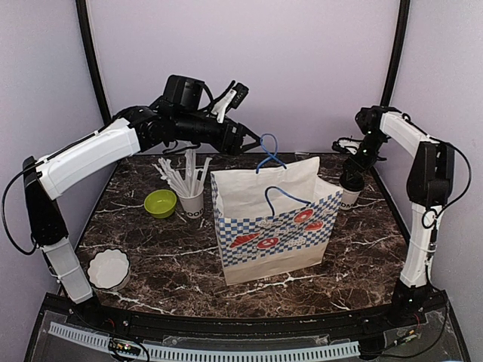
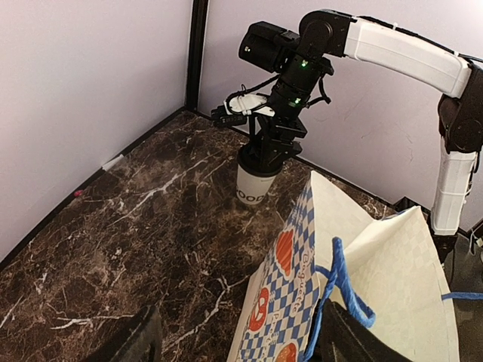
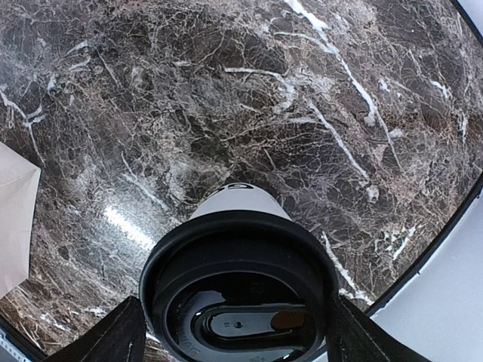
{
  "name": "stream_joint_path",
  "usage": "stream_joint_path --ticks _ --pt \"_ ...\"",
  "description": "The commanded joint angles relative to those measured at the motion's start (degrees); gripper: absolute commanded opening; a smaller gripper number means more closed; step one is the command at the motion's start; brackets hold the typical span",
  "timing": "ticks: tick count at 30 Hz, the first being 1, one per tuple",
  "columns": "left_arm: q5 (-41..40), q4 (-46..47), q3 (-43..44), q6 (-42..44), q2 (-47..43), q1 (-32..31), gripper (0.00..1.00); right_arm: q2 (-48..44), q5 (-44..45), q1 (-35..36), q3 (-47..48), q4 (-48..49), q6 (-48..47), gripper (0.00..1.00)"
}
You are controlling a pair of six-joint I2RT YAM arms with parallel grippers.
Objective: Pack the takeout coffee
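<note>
I see my right hand (image 1: 352, 170) closed from above on the black lid of the coffee cup (image 1: 349, 198). The cup stands upright on the desk (image 1: 151, 256) at the far right, just beside the checkered paper bag (image 1: 272, 226). My left hand (image 1: 249, 142) hovers over the bag's far edge with its fingers spread, and a blue handle (image 1: 268, 154) lies against one finger.
</note>
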Motion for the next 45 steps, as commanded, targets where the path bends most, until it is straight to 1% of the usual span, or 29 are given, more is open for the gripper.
stream_joint_path --ticks 1,8,16,19,22,26,28,38,45 --pt "-1.0 -1.3 -0.8 1.1 -2.2 -0.1 0.73 0.6 -0.2 0.0 1.6 -1.3 0.6 0.79" --pt "-1.2 -1.2 -0.7 1.1 -1.8 0.0 0.73 0.2 2.1 0.0 0.2 -1.5 0.5 0.73" --pt "-1.1 -1.2 -0.6 1.1 -1.5 0.0 0.73 -0.1 4.3 0.0 -1.7 -1.9 -0.1 0.81" --pt "-1.0 -1.1 -0.8 1.1 -1.7 0.0 0.73 -0.2 5.2 0.1 -2.3 -1.8 -0.2 0.82" --pt "-1.1 -1.2 -0.9 1.1 -1.7 0.0 0.73 -0.1 5.3 0.1 -2.6 -1.6 -0.2 0.77" --pt "-1.4 -1.4 -0.9 1.1 -1.9 0.0 0.73 -0.6 5.7 0.1 -2.7 -1.7 -0.2 0.68" --pt "-1.7 -1.5 -0.8 2.4 -2.0 0.0 0.73 -1.6 5.6 0.2 -3.0 -1.8 -0.3 0.66" --pt "-5.7 -3.9 0.4 5.8 -3.1 1.1 0.74 -10.6 4.6 0.8 -2.6 -2.9 -0.7 0.64" --pt "-11.6 -7.2 0.5 8.7 -4.1 2.6 0.74 -16.9 -0.2 1.8 2.8 -3.6 -0.1 0.60"
